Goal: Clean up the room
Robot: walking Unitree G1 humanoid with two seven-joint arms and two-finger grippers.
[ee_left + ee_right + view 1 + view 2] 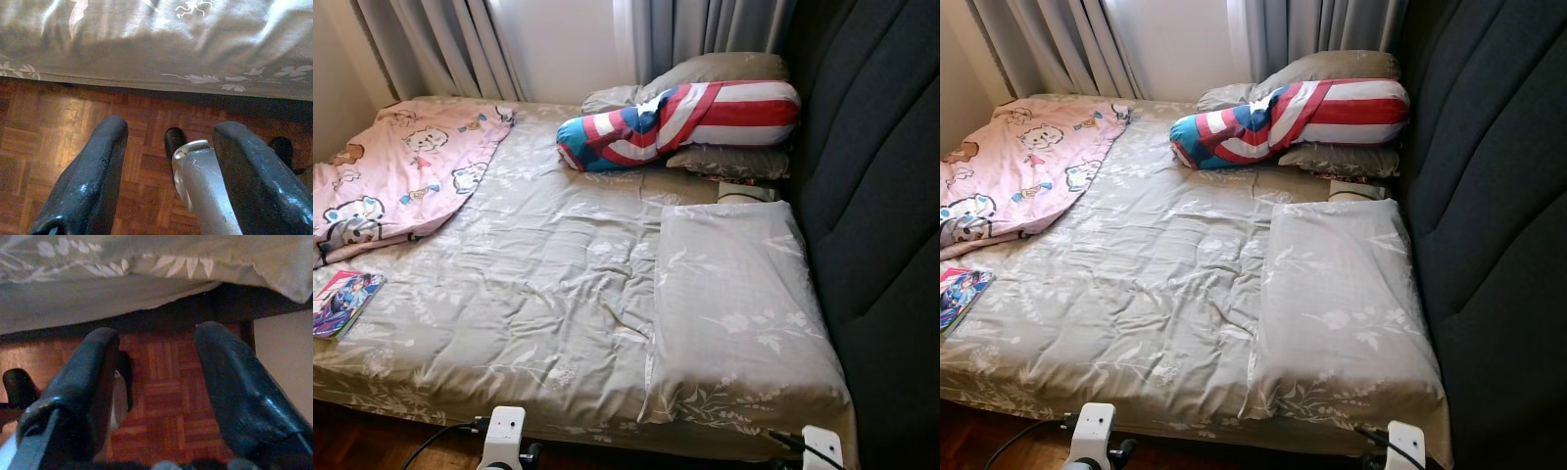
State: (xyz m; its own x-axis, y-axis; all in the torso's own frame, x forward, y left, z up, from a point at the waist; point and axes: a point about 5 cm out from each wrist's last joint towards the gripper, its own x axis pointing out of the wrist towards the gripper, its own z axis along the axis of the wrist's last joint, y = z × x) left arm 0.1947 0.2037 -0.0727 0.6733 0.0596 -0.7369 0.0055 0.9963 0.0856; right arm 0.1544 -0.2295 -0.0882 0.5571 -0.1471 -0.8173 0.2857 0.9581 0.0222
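Observation:
A bed with a grey floral cover (pixel 538 284) stands before me. On it lie a grey floral pillow (pixel 734 304) by the headboard, a red, white and blue bolster (pixel 685 122) on grey pillows (pixel 724 162) at the far end, a pink cartoon blanket (pixel 401 171) at the far left, and a colourful book (pixel 342 299) near the left edge. My left gripper (pixel 168 132) hangs open over the wooden floor below the bed's edge. The right gripper (pixel 156 335) is open too, low beside the bed.
A dark padded headboard (pixel 876 196) runs along the right side. Grey curtains (pixel 470 44) and a white wall lie behind the bed. Parquet floor (pixel 63 122) runs along the bed's near edge. My own foot (pixel 173 139) and silver leg show between the left fingers.

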